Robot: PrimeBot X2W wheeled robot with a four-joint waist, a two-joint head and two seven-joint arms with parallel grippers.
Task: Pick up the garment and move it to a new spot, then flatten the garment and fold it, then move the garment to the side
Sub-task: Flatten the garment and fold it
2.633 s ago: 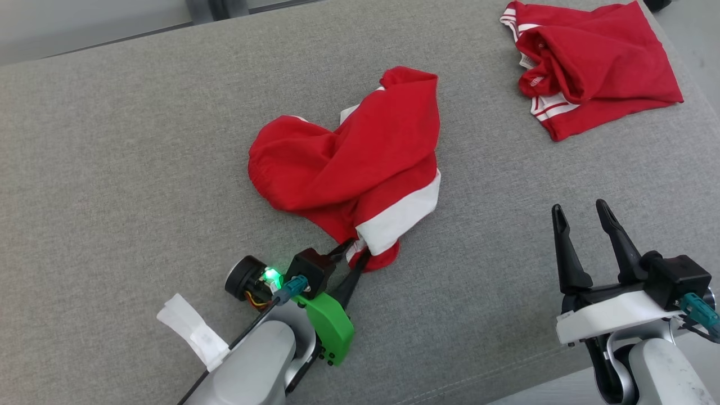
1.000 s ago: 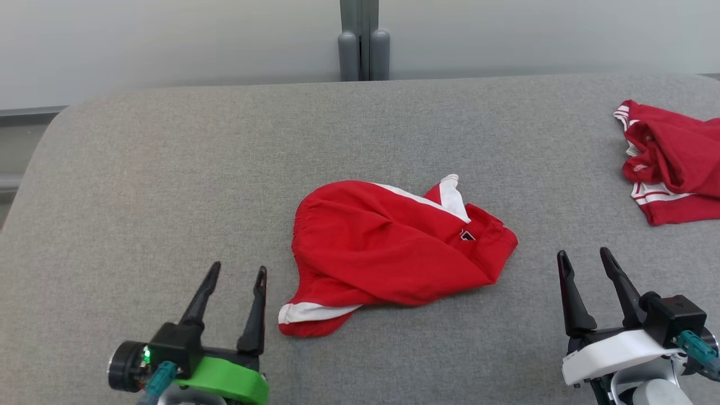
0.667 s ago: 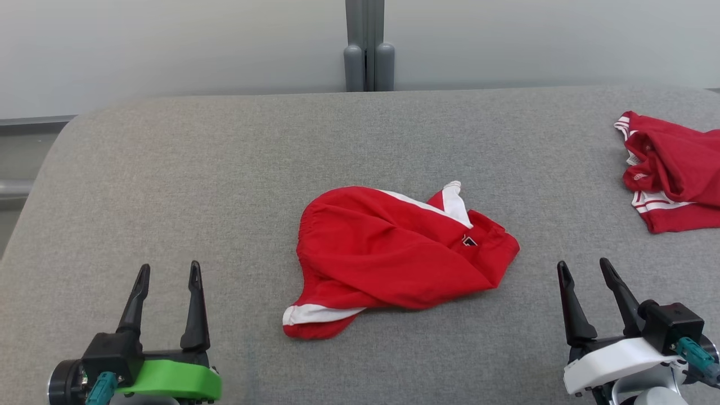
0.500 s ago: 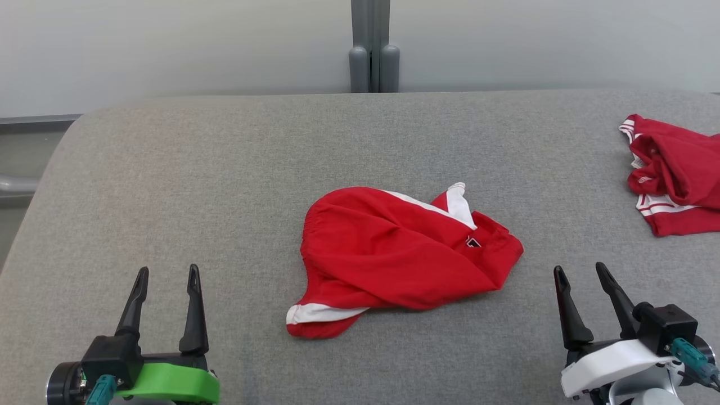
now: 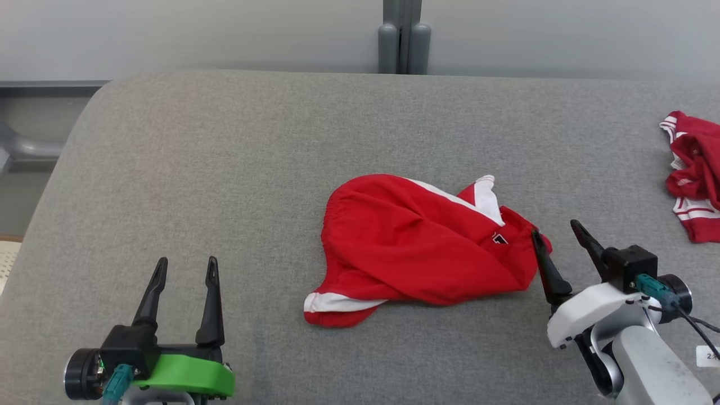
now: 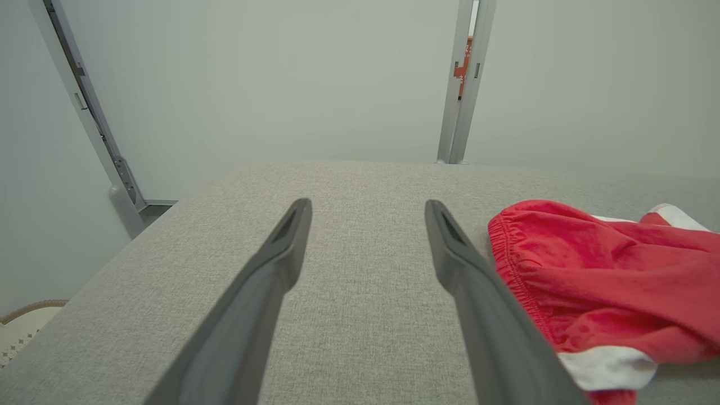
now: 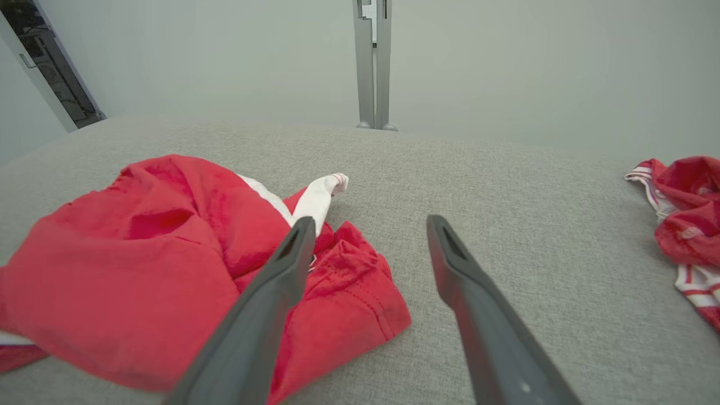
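The garment (image 5: 416, 250), red shorts with white trim, lies crumpled in the middle of the grey padded surface (image 5: 225, 169). My right gripper (image 5: 557, 230) stands open at the shorts' right edge, its left finger over the red cloth and its right finger over bare surface. The right wrist view shows that hem corner (image 7: 360, 304) under and between the two fingers. My left gripper (image 5: 185, 264) is open at the lower left, well clear of the garment, with nothing between its fingers. In the left wrist view the elastic waistband (image 6: 509, 253) lies just right of my right-hand finger.
A second crumpled red garment with white stripes (image 5: 694, 174) lies at the far right edge of the surface, also in the right wrist view (image 7: 686, 225). A grey post (image 5: 404, 39) stands behind the surface against a pale wall. The surface's left edge drops to the floor.
The left gripper let go of the garment and drew back to the lower left, open. The head camera has shifted. The right gripper has moved up and left to the garment's right edge.
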